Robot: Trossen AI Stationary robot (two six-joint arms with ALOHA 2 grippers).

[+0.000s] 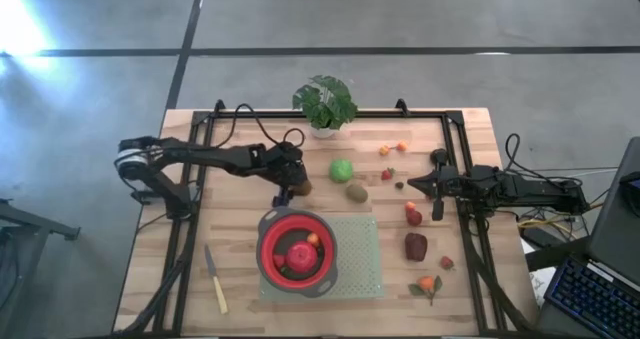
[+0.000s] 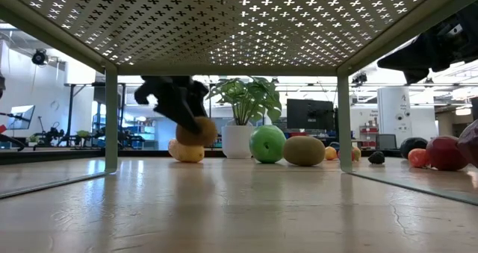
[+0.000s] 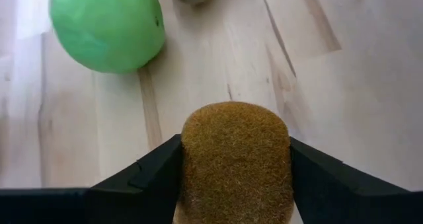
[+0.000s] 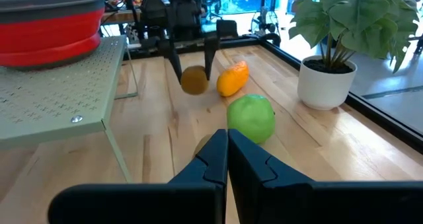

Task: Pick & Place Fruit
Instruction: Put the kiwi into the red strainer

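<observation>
My left gripper is shut on a brown kiwi just left of the table's middle, and the kiwi hangs a little above the wood. An orange elongated piece lies on the table beside it. A green ball and a second kiwi rest on the table to its right. The red bowl sits on a pale green perforated stand and holds a red apple. My right gripper is shut on nothing, at the right. My left gripper pinches the kiwi between its two fingers, one on each of the kiwi's two opposite sides. The fingers slant down from the table's left. The kiwi is lifted clear of the table.
A potted plant stands at the far edge. A pale-handled knife lies near the front left. Several small red and orange pieces and a dark-red lump lie scattered on the right half. A black frame rims the table.
</observation>
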